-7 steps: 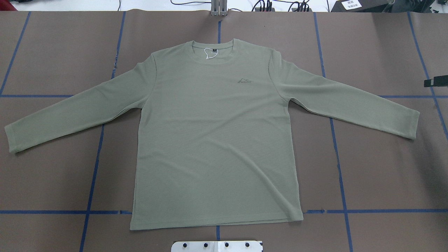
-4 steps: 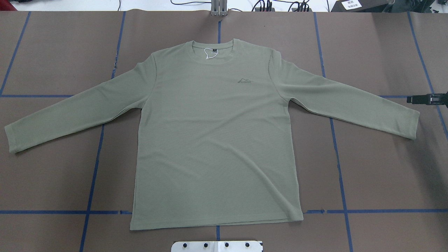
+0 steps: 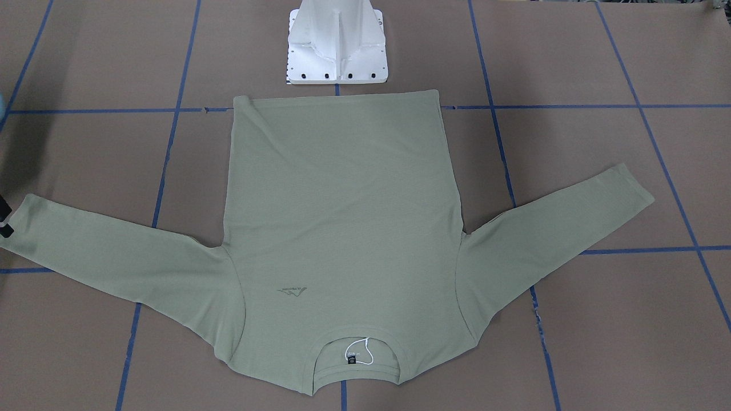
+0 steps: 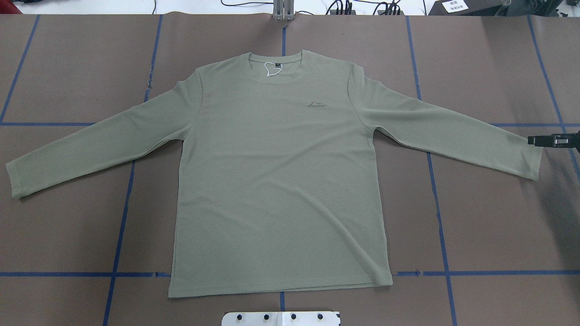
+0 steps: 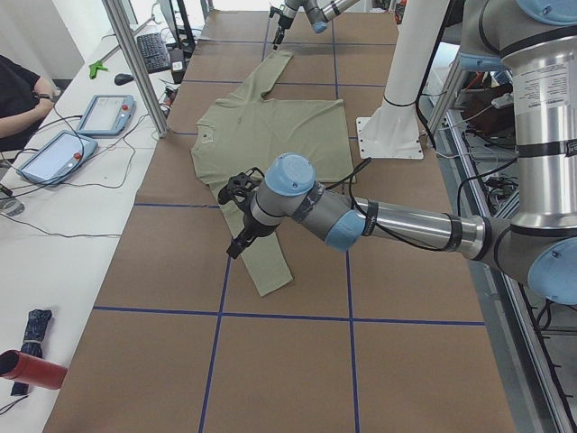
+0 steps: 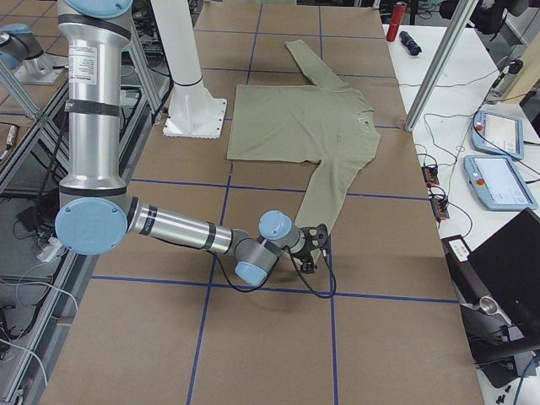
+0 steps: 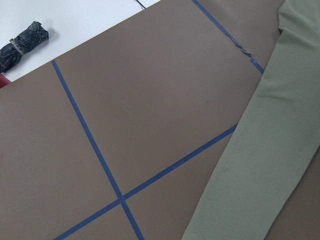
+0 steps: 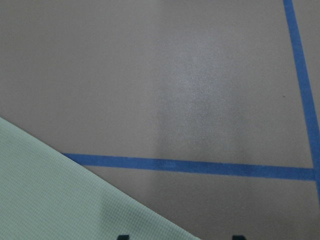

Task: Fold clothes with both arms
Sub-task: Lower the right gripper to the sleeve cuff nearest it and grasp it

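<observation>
Over on the left side of the brown tabletop (image 4: 68, 68), the first sleeve (image 4: 90, 145) of two lay flat and straight, slanting out from the shoulder and back toward the robot. The left arm (image 5: 406, 221) reached out high above the tabletop. Just one side camera caught its black left claw (image 5: 236, 242), sitting in front of that sleeve from that angle, so I honestly couldn't tell how wide it was or whether it had hold of anything. Its wrist cam showed the sleeve, two crossing blue tape lines (image 7: 95, 145) and one dark rolled-up bundle (image 7: 22, 42) off the brown paper.

Middle: the one sage-green shirt (image 4: 281, 181) was spread flat, chest up, collar pointing away from the robot, hem near the one white pedestal base (image 3: 337, 45). One white string loop (image 4: 272, 69) sat inside the collar, and one faint mountain logo (image 4: 317, 105) on the chest.

Right: the second sleeve (image 4: 453, 131) lay flat too. The right arm (image 6: 177, 232) stretched low along the tabletop, and the right claw (image 4: 537, 140) sat right at that cuff's end; touching or not, couldn't tell. Its two fingertips (image 8: 123, 237) were spread wide apart, sleeve edge below the gap, gripping nothing. Past the far edge lay two control tablets (image 6: 498, 131).
</observation>
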Controlling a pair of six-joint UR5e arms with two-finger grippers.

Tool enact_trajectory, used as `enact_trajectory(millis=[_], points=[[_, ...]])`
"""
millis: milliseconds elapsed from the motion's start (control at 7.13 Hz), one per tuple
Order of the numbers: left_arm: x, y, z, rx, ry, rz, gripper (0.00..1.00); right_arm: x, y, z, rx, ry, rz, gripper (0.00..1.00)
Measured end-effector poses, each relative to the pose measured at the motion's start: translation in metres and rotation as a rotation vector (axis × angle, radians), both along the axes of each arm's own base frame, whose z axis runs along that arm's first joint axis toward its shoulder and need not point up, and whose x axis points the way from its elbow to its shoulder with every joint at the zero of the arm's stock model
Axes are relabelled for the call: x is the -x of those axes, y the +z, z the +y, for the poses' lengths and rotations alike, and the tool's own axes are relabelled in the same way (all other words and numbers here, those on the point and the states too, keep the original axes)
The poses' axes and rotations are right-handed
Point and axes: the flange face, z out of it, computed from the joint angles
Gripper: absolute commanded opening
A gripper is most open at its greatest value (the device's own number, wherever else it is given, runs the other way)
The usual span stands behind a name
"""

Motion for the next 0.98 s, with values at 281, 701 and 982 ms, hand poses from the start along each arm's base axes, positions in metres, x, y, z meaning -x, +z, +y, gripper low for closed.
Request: enact_trajectory(millis=[281, 701, 982], points=[[0.0000, 0.0006, 0.0002, 0.001, 0.000, 0.000, 1.00, 0.0028, 0.0038, -0.0003, 0.005, -0.006, 0.003, 0.70], [0.0001, 0.0013, 0.0000, 0.001, 0.000, -0.002, 1.00, 0.0083, 0.0075, -0.0003, 0.008, -0.017, 0.009, 0.57], [0.0001, 0.0006, -0.0003, 0.000, 0.000, -0.001, 1.00, 0.0104, 0.0092, -0.0004, 0.009, -0.022, 0.012, 0.55]])
